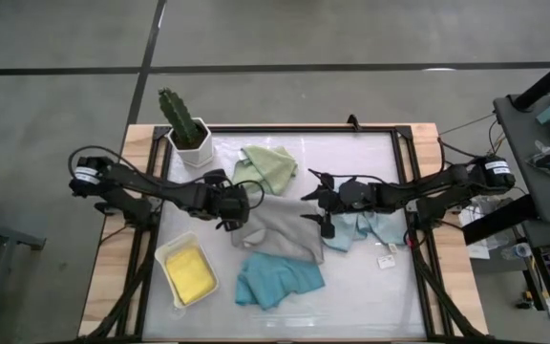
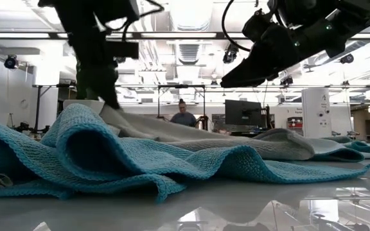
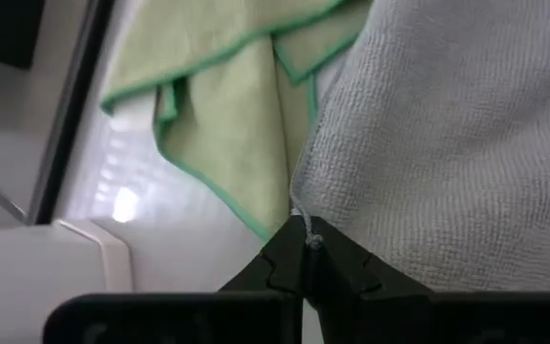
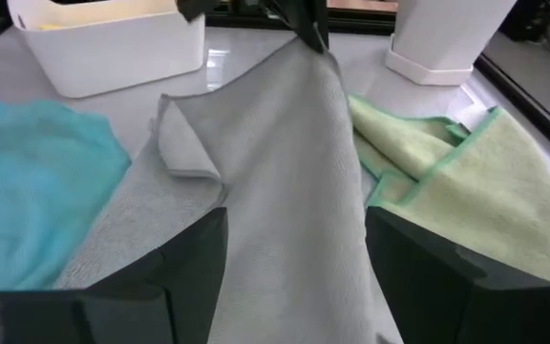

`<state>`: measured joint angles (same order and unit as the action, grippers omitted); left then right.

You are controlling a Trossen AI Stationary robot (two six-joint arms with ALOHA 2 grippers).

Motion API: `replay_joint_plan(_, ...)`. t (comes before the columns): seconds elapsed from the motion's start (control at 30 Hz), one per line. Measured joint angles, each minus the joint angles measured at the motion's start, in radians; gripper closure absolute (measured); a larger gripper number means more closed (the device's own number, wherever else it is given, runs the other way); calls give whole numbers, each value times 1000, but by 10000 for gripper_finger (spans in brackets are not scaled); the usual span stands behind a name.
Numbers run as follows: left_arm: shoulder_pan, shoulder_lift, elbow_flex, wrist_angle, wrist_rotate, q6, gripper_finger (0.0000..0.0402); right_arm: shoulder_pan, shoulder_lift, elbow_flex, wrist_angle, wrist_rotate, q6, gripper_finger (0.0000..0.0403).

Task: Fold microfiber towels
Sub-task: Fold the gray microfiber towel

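Microfiber towels, five small soft square cloths, mostly unfolded as yet. From above: grey plush towel [image 1: 280, 227] rumpled at mid-bench, one corner pinched in left hand [image 1: 229, 212]; right hand [image 1: 321, 208] spread, hovering at the grey towel's opposite edge. Sage green towel [image 1: 267, 165] crumpled near the white hexagonal cactus pot [image 1: 191, 145]. Pale blue towel [image 1: 359, 229] bunched under the right arm. Teal towel [image 1: 277, 279] loose at the near side. Yellow towel [image 1: 190, 272] lying flat in the white rectangular tray [image 1: 171, 253], seemingly folded and put away.

From bench level: teal towel's thick waves filling the foreground, grey towel behind, lifted toward one dark arm.

Past the left wrist: fingers [image 3: 285, 272] pressed together on a grey corner, sage green edge just beside.

Past the right wrist: both fingers [image 4: 194, 258] wide apart, astride the draped grey cloth, holding nothing.

Judged so: one towel done, grey in hand, three untouched.
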<state>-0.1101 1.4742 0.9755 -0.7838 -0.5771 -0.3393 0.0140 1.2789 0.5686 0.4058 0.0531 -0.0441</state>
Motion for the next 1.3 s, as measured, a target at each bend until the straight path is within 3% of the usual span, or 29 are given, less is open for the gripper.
replay_joint_plan(0.17, 0, 0, -58, 50, 23, -3, 370, 1, 0, 0, -30, -5, 37, 164)
replay_joint_plan(0.47, -1, -17, -57, 45, 28, 8, 257, 1, 0, 0, -64, -8, 71, 164)
replay_joint_plan(0.63, -2, -67, -38, -3, 138, 14, 217, 1, 0, 0, -73, -8, 73, 165)
replay_joint_plan(0.77, -8, -121, -29, 23, 256, 40, 210, 1, 0, 0, -107, -8, 78, 165)
replay_joint_plan(0.97, -48, -143, -38, 201, 281, 72, 210, 3, 0, 0, -161, -9, 86, 165)
replay_joint_plan(1.2, -147, 7, -49, 435, 299, 85, 210, 8, 0, 0, -190, -31, 75, 165)
replay_joint_plan(1.3, -178, 99, -45, 459, 299, 88, 210, 8, 0, 0, -193, -31, 69, 165)
